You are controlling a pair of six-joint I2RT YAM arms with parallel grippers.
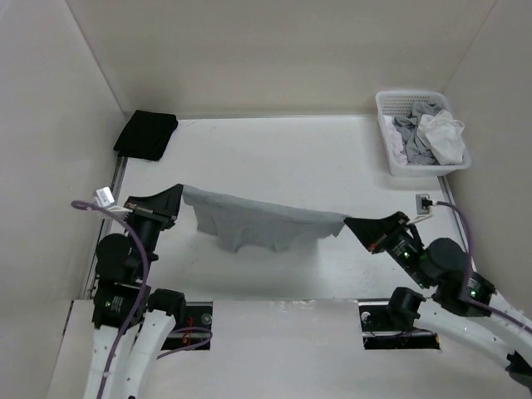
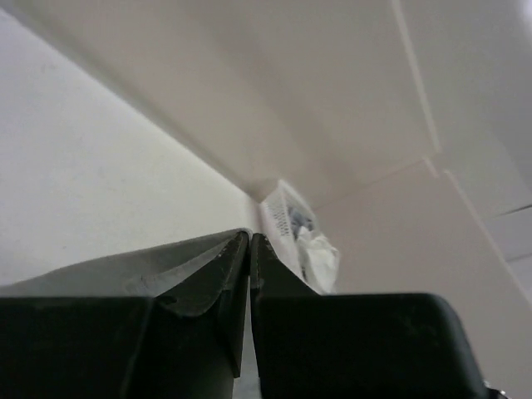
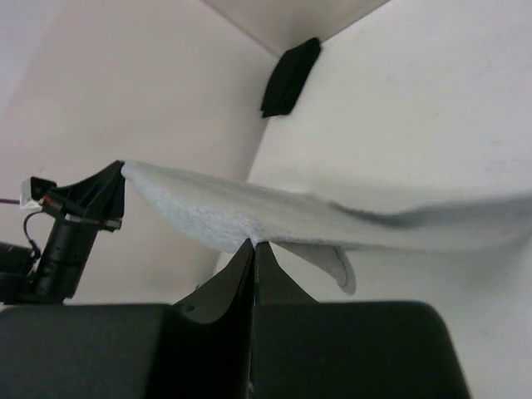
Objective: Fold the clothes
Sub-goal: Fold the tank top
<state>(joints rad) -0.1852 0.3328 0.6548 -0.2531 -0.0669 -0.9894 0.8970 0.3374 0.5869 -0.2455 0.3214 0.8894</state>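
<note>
The grey shirt (image 1: 262, 223) hangs stretched above the bench (image 1: 316, 158), nearer its front edge. One end is pinched in the closed left tool (image 1: 179, 191), the other in the closed right tool (image 1: 348, 221). No fold shows yet; by my reckoning all the folding remains.

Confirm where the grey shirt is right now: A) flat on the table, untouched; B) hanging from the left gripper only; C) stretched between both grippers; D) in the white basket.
C: the left gripper and the right gripper each pinch one end of the grey shirt, which spans the gap between them.
</note>
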